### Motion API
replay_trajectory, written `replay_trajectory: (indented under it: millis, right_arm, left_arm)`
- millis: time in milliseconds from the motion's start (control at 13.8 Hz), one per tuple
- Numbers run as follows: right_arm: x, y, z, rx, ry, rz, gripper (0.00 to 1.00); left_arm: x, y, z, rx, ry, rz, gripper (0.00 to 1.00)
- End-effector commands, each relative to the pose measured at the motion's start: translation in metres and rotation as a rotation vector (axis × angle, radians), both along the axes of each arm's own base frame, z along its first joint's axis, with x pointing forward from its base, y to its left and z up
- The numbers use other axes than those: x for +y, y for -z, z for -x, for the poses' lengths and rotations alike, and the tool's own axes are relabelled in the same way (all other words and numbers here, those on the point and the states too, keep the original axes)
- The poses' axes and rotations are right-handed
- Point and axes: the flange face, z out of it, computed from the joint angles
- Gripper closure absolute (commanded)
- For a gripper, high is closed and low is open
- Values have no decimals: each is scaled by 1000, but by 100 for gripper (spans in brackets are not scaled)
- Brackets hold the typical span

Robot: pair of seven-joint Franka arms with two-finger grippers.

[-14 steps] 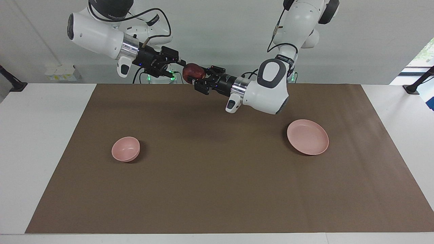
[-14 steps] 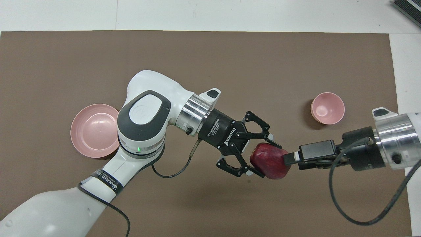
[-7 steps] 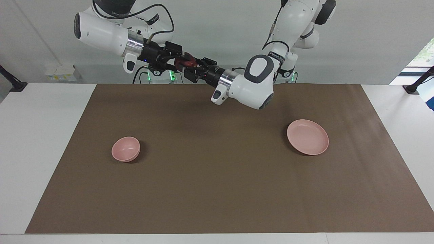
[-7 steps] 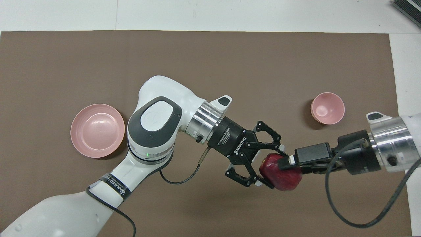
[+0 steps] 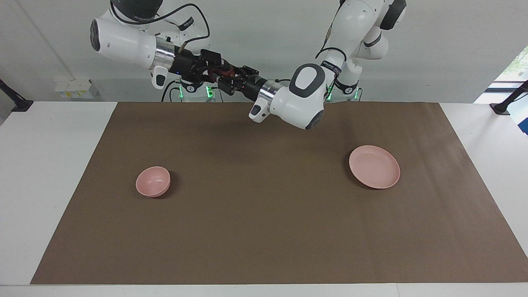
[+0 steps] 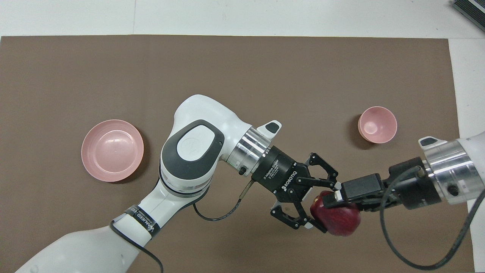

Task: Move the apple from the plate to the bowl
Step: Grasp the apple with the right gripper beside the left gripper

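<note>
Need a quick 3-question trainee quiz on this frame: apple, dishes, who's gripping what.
1. True or false: the apple lies on the plate.
2. Which arm is clamped on the apple? A. the left arm. B. the right arm. C. neither.
3. Fill the gap: the bowl sits toward the ____ arm's end of the table.

Key
1. False. The apple is held up in the air over the brown mat, and the plate is empty.
2. A. The left claw is shut on it. The right claw is open at the apple.
3. Right.
</note>
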Motion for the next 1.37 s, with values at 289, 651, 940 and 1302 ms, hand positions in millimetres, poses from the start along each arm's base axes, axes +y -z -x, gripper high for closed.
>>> replay_trajectory:
  millis: [289, 651, 940, 1302]
  right_arm:
    - [-11, -2, 14, 49, -12, -6, 0]
    - [-11, -3, 18, 61, -25, -1, 0]
    - [-10, -5, 21, 63, -35, -2, 0]
    - [-9, -2, 22, 64, -43, 17, 0]
  left_arm:
    - [-12, -6, 5, -13, -3, 13, 100]
    - [-12, -6, 5, -15, -2, 13, 100]
    - [-13, -6, 6, -16, 0, 12, 100]
    - [-14, -6, 7, -16, 1, 12, 100]
